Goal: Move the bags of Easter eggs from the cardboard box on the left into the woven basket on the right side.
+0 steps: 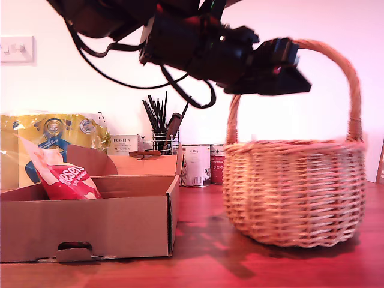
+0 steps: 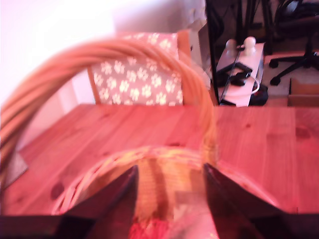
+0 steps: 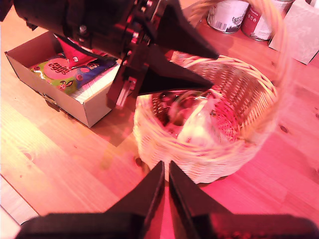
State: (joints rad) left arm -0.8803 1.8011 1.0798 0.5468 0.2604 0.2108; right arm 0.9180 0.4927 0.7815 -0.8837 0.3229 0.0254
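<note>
Gleaming crinkly bag (image 3: 197, 124) inside wicker basket (image 3: 199, 159)

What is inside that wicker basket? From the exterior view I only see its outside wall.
Observer: The second wrist view looks down into the woven basket. A pale crinkly bag lies inside it.
Operator: And does the box hold just that red-and-white bag?
Observer: No. A green bag with a pink oval on it lies flat on the floor of the cardboard box.
Operator: Is anything being gripped right now?
Observer: The first end effector hangs above the basket with its jaws spread apart.
</note>
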